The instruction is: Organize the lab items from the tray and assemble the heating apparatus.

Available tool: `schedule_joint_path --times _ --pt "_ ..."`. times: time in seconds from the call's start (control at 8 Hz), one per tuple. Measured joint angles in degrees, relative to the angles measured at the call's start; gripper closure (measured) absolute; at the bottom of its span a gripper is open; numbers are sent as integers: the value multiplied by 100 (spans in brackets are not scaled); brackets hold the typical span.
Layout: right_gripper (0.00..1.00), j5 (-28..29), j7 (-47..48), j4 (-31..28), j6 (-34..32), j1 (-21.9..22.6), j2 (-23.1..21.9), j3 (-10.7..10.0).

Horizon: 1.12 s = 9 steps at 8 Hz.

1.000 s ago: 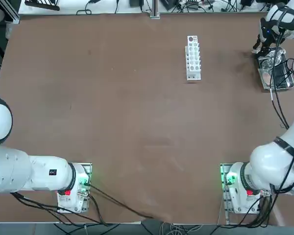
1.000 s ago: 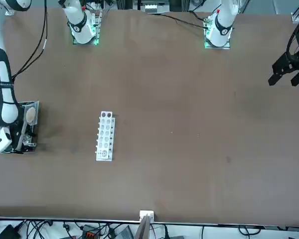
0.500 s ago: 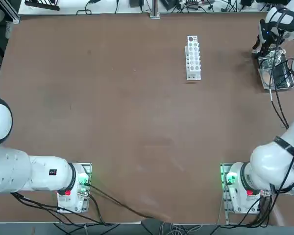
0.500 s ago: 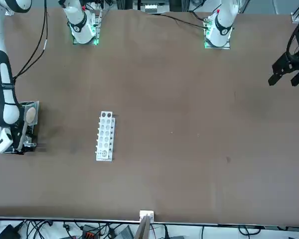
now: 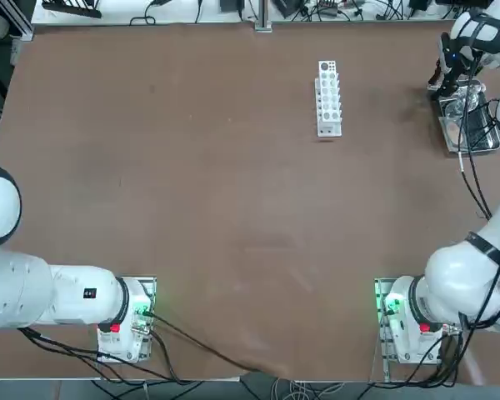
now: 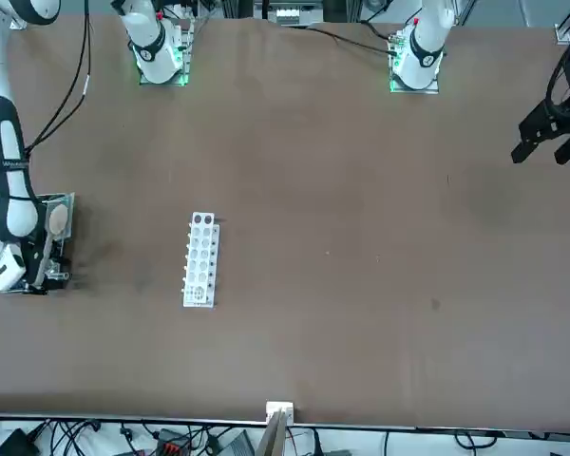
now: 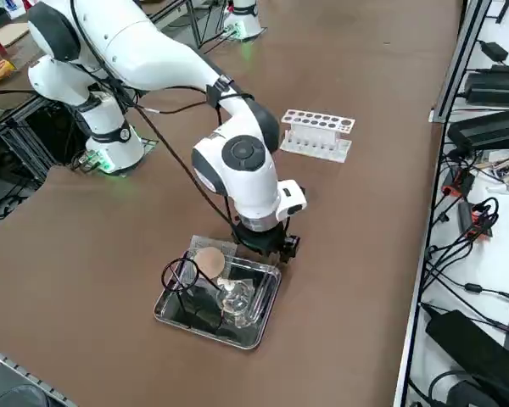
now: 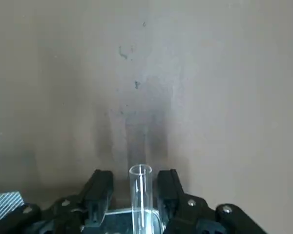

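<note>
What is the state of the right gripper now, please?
Right gripper: over the shiny metal tray, fingers on either side of a clear glass tube; whether they grip it cannot be told.

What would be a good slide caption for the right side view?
Right gripper lowered over the metal tray holding glass burner, wire ring stand and mesh; white test-tube rack beyond.
</note>
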Motion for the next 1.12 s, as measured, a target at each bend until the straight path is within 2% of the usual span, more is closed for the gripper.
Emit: schedule_joint_path --times 0.25,0.38,1.12 --pt "44 0 -4 1 43 0 22 5" --pt "48 0 -5 1 72 -1 39 5" --pt "58 1 -11 1 168 -2 64 5"
